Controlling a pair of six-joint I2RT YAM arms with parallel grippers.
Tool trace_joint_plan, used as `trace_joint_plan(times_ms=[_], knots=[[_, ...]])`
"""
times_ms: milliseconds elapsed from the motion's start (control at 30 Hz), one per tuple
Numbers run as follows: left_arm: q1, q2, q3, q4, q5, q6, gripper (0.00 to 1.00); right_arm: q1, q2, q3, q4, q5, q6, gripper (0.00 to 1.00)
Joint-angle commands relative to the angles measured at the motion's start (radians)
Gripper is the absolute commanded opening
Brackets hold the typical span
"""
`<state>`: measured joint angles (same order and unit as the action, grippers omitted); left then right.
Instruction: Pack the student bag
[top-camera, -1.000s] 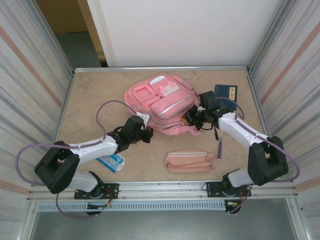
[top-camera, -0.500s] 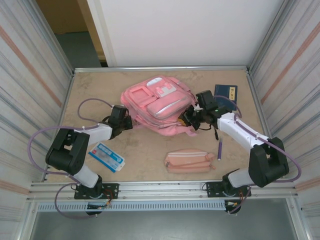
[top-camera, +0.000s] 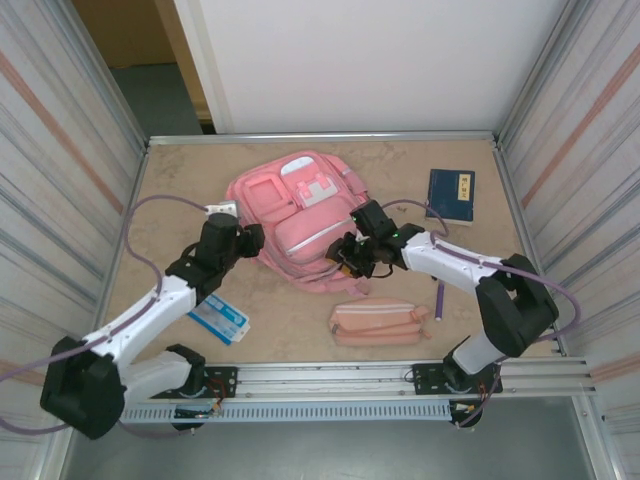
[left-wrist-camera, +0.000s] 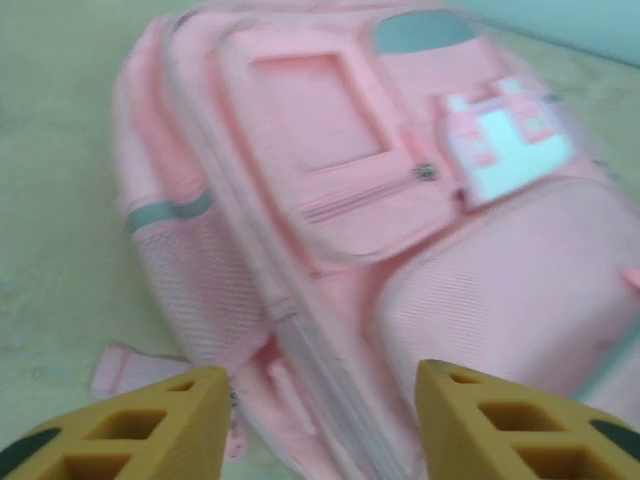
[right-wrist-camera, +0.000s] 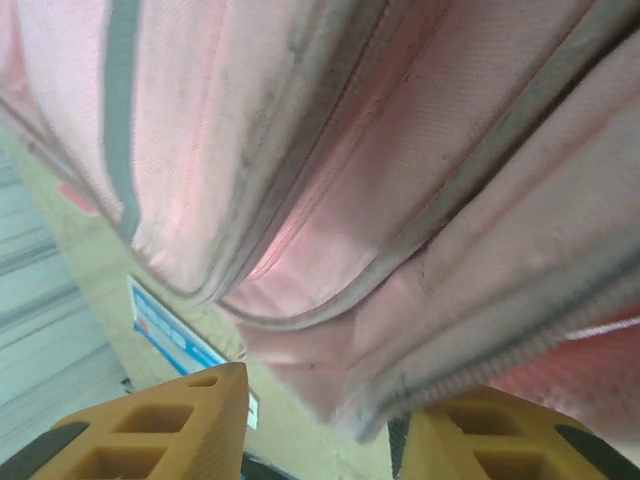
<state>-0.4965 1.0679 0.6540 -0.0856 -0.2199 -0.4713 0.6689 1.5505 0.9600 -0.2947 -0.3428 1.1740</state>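
- The worktop (top-camera: 180, 180) is a beige slab; everything for the task lies on it.
- The bag (top-camera: 295, 215) lies flat near the middle, towards the far side, with its front pockets and checkered patch facing up. Every zip I can see looks closed. The patch carries no writing I can read.
- Nothing appears to be packed yet, so I judge the step in hand to be getting the bag placed and opened. Next, one arm should pin the soft fabric while the other finds a zip pull and runs it along the track.
- The left fingers (top-camera: 248, 240) are just beside the bag's left side. In the wrist view they stand well apart with nothing between them, pointing at the mesh side pocket.
- The right fingers (top-camera: 345, 255) are at the bag's near right edge. They are parted, with a fold of the bag's hem hanging into the gap. As far as I can tell, it is not pinched.
- The pink pouch (top-camera: 380, 322) lies near the front edge, apart from the bag.
- The dark blue book (top-camera: 451, 194) lies to the right of the bag. Its pale label is too small to read.
- The blue-and-white packet (top-camera: 220, 316) lies under the left arm; its print is illegible.
- The purple pen (top-camera: 439, 300) lies beside the pouch's right end.
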Motion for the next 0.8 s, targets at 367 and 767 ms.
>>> trace_joint_plan(times_ms=[367,767], knots=[[-0.337,0.185,0.118,-0.098,-0.195,0.201,0.7,-0.039,-0.275,-0.02,-0.227,0.294,-0.174,0.64],[-0.246,0.378,0.307,-0.36,-0.02,-0.19,0.93,-0.216,-0.554,-0.211,-0.261,0.279,-0.248,0.71]])
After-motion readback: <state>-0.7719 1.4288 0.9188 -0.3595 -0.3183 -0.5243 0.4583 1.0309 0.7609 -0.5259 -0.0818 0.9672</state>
